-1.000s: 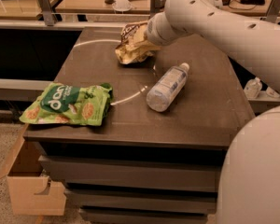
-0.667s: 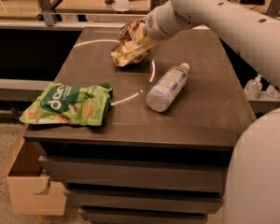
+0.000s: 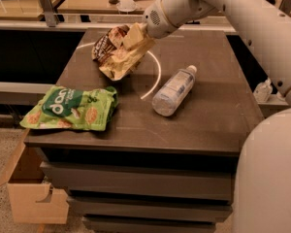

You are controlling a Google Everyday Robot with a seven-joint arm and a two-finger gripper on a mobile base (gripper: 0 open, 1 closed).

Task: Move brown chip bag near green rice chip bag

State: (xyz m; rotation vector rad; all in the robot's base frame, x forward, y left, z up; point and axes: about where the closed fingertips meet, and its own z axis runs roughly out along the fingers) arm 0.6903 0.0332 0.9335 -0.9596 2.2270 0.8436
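The tool reaches in from the far right over the table, its fingers pinched tight on the right end of the brown bag. The bag hangs crumpled from that grip toward the far left of the table. The green bag lies flat at the near left edge, apart from it. A clear bottle lies on its side to the right. A cardboard box sits on the floor, left.

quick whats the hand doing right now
Hand: closed on the brown chip bag, holding it over the back left of the table.
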